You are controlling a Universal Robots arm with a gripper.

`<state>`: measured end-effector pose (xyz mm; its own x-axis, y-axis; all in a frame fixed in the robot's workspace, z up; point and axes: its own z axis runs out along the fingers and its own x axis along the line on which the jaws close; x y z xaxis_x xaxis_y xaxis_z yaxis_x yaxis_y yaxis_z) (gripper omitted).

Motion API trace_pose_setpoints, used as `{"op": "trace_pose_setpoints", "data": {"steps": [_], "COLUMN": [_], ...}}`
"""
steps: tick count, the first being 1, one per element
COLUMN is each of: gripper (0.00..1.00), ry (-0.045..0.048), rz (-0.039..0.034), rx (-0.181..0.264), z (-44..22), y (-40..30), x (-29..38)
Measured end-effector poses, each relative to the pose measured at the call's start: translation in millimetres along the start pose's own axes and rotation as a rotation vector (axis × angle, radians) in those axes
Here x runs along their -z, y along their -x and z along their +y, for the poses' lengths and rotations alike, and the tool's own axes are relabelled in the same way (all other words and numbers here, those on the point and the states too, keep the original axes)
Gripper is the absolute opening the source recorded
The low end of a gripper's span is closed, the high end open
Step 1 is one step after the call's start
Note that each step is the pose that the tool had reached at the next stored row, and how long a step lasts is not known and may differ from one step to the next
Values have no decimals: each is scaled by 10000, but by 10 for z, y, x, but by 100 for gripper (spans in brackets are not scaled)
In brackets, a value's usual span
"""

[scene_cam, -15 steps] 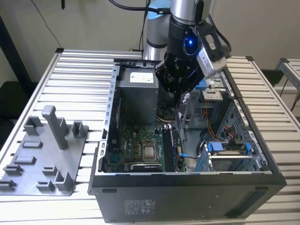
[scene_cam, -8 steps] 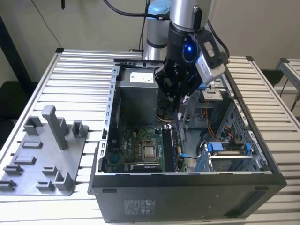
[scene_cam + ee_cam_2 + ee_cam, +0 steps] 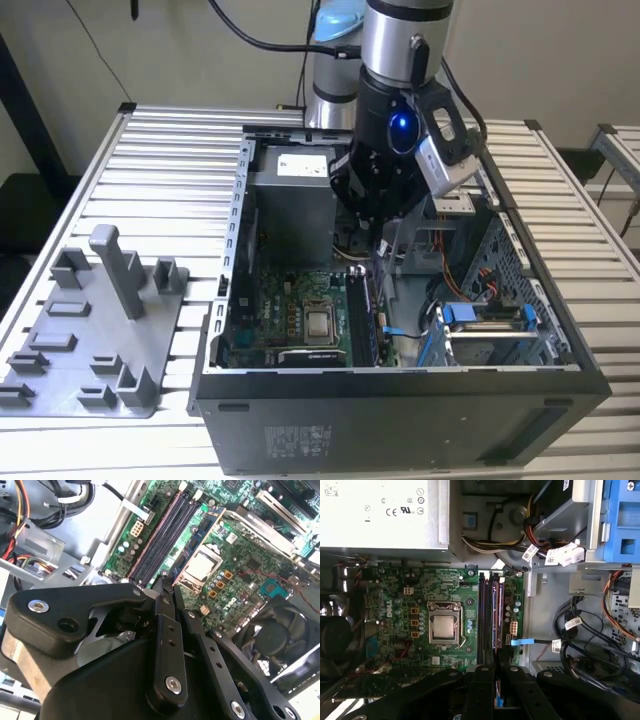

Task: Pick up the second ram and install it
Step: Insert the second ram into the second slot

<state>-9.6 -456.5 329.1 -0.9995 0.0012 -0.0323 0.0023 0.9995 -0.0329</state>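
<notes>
One arm stood over the open computer case (image 3: 400, 410), its pincer (image 3: 380, 262) (image 3: 167, 586) (image 3: 496, 669) hanging inside above the motherboard (image 3: 395, 595). The second ram (image 3: 494, 615), as best I could make out, was the thin dark stick on edge along the bank of memory slots (image 3: 162, 537). In both wrist views it ran straight away from the pincer's tips, its near end meeting them. Whether the pincer was clamped on that end or only poised at it, I could not tell, nor whether the stick sat fully home. Close by on one side of the pincer, just past the slots, lay the processor (image 3: 443, 628) in its square socket, with a black fan (image 3: 280, 625) farther off on that same side. Beyond the stick's far end from the pincer stood the grey power supply (image 3: 380, 510). On the pincer's other side hung bundled cables (image 3: 580, 635) and a blue drive bracket (image 3: 480, 315). Well apart from the pincer, outside the case toward the exterior view's left, the grey holder tray (image 3: 90, 340) rested on the slatted table (image 3: 170, 150), its pegs upright.
</notes>
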Motion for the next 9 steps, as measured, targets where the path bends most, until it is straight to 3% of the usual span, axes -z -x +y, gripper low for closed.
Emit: {"op": "trace_pose_setpoints", "data": {"steps": [9], "gripper": [14], "ry": [3], "rz": [1], "rx": [1], "z": [-14], "y": [0], "x": [-28]}}
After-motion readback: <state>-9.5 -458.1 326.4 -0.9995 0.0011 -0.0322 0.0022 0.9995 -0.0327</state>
